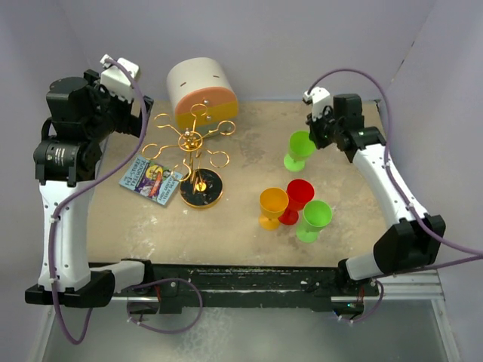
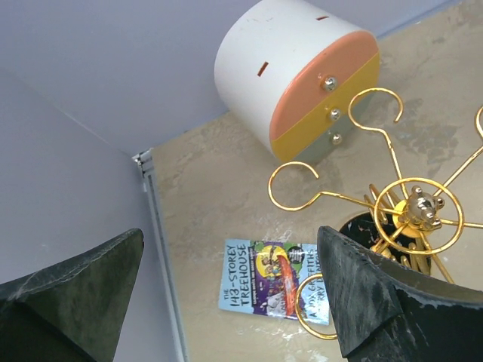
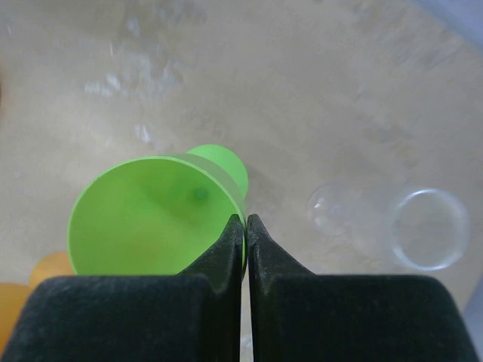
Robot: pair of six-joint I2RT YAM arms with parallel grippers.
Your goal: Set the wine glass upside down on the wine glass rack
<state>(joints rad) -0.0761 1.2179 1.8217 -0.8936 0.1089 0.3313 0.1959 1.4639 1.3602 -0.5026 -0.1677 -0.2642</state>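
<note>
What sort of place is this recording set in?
Probably a robot lab cell, not a home: plain walls box in a stained table, two arms are bolted to its near edge, and the props are mismatched: plastic glasses, a rack, a book.

Robot test cell here: plain lilac walls box a bench, left arm and right arm bolted at its near edge.

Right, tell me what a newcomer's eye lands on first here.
The gold wine glass rack stands left of centre, its looped arms fanning out before a cream-and-orange cylinder. At far right the right pincer pinches the rim of a green wine glass, while three more glasses, orange, red and green, cluster nearer the front.
</note>
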